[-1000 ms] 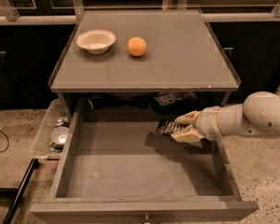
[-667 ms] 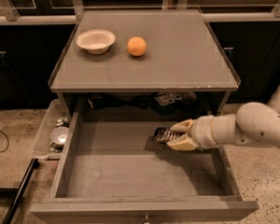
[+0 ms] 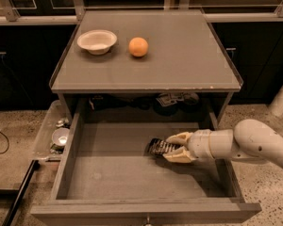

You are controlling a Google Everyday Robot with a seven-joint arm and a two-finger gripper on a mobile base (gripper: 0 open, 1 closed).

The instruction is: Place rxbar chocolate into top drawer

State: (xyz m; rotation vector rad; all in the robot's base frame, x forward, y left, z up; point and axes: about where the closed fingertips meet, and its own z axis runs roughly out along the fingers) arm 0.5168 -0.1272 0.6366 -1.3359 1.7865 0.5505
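Gripper: the cream two-finger gripper [image 3: 169, 148] on the pale rounded arm reaches in from 3 o'clock and sits low inside the drawer, right of centre
Jaws: clenched on the bar, one finger above it and one below
Bar: the rxbar chocolate [image 3: 159, 147], a small flat bar in a black wrapper with white lettering, sticks out of the fingertips toward 9 o'clock, close over the drawer floor; whether it touches the floor I cannot tell
Drawer: the top drawer [image 3: 85, 173], wide and shallow grey wood with a flat bottom, is pulled fully open toward 6 o'clock, its small knob just visible at the front edge
Step in hand: judged as the final lowering and release, since the bar is already within the drawer walls
Doing it well: bring the bar down flat until it rests on the bottom, then part the fingers only enough to free it, so it neither drops nor skids
Withdrawal: lift straight up before pulling back toward 3 o'clock, keeping the wrist off the right side wall and the cabinet top's overhang at 12 o'clock
Risk: the wrapper may cling to a fingertip and get dragged
Not involved: the white bowl [image 3: 97, 41] and round orange fruit [image 3: 138, 46] on the grey cabinet top [image 3: 188, 55], and the clear plastic bin [image 3: 43, 135] at 9 o'clock
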